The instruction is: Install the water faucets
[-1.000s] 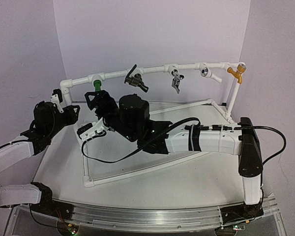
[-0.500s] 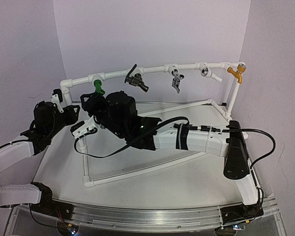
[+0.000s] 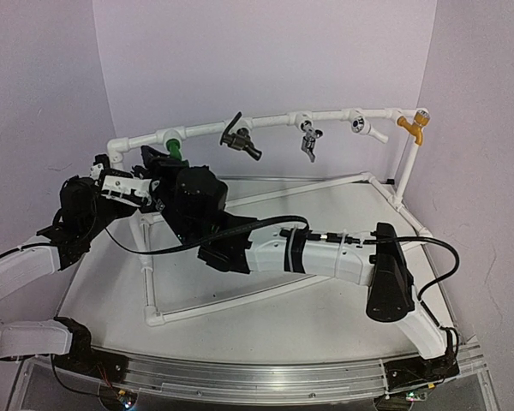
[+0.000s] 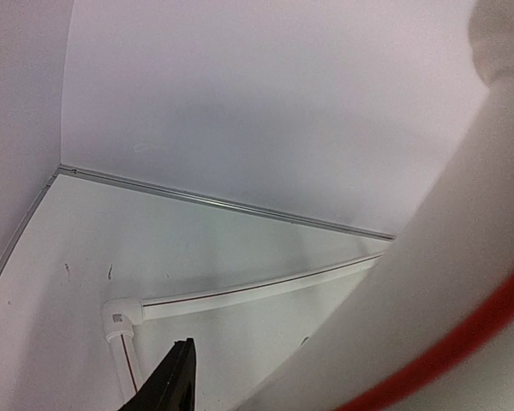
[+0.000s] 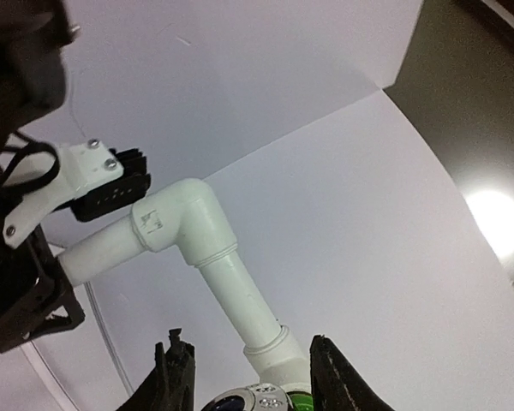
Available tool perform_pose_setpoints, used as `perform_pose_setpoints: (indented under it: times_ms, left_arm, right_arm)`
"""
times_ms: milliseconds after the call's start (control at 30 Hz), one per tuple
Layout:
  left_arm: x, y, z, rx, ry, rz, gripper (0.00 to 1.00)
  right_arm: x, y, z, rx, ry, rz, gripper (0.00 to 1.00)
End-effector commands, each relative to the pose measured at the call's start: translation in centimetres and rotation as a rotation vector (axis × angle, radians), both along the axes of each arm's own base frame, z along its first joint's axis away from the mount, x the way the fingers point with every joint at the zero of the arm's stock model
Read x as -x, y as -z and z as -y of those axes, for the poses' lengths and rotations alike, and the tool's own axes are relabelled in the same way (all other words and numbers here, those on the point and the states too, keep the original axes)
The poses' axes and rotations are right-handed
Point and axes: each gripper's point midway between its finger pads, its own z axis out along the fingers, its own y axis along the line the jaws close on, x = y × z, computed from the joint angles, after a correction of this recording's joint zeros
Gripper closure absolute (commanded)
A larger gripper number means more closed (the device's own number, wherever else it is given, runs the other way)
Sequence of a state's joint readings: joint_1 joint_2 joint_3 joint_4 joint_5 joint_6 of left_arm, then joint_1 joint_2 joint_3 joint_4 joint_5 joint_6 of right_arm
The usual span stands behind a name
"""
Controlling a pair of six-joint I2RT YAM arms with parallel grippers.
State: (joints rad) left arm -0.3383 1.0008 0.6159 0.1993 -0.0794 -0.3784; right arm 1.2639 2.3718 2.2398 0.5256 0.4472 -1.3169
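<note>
The bright green water faucet (image 3: 174, 150) hangs from a tee at the left end of the white pipe rail (image 3: 274, 122). My right gripper (image 3: 167, 163) reaches across the table and straddles it. In the right wrist view the fingers (image 5: 176, 377) stand close on either side of the faucet's silver cap and green body (image 5: 298, 401), under the pipe elbow (image 5: 184, 218). The dark water faucet (image 3: 242, 141) with its lever hangs from the rail further right. My left gripper (image 3: 120, 180) sits at the rail's left elbow. Only one of its fingers (image 4: 178, 377) shows, beside a blurred pipe.
A grey tap (image 3: 308, 141), a white tap (image 3: 366, 128) and an orange-yellow tap (image 3: 414, 128) hang further right on the rail. The frame's base pipes (image 3: 265, 295) lie on the table. A black cable (image 3: 240, 224) loops over the right arm. Walls stand close behind.
</note>
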Motion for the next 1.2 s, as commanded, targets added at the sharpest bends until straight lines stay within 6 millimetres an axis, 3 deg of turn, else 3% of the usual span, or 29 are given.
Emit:
perform_pose_setpoints:
  times_ms: [0,67,200,333,400,433,533,700,833,967,1167]
  left_arm:
    - [1.3,2.3,3.1,0.224,0.101,-0.174,1.0]
    - [1.3,2.5,3.0,0.226,0.092,-0.175,1.0]
    - [1.2,2.5,2.7,0.227,0.076,-0.174,1.0]
    - [1.2,2.3,2.7,0.227,0.081,-0.17,1.0]
    - [1.3,2.1,2.8,0.227,0.088,-0.167,1.0]
    - [1.3,2.0,2.9,0.227,0.092,-0.165,1.0]
    - [1.5,1.9,2.9,0.218,0.098,-0.157,1.0]
    - [1.6,1.9,2.9,0.206,0.106,-0.151,1.0]
    - [1.5,2.1,3.0,0.2,0.108,-0.155,1.0]
    - [1.5,2.3,3.1,0.198,0.116,-0.162,1.0]
    - [1.5,2.2,3.1,0.194,0.115,-0.159,1.0]
  right_arm:
    - [-6.9,-11.6,17.8,-0.995,0.239,-0.259,0.97]
    - [-6.9,-11.1,19.3,-1.173,0.177,-0.355,1.0]
    - [-7.2,-8.3,20.1,-1.45,-0.011,-0.608,1.0]
    - [-7.9,-7.4,19.9,-1.525,-0.134,-0.756,1.0]
    - [-7.5,-8.1,18.1,-1.392,-0.173,-0.762,0.99]
    - [-7.0,-8.4,16.9,-1.296,-0.202,-0.756,0.94]
    - [-4.1,-8.4,13.5,-0.964,-0.31,-0.709,0.69]
    - [1.7,-6.1,9.3,-0.427,-0.327,-0.591,0.36]
    - [4.9,-4.0,8.4,-0.139,-0.29,-0.468,0.19]
    - [6.8,-2.5,8.1,0.044,-0.258,-0.33,0.15]
    - [8.8,-1.9,7.5,0.211,-0.217,-0.167,0.14]
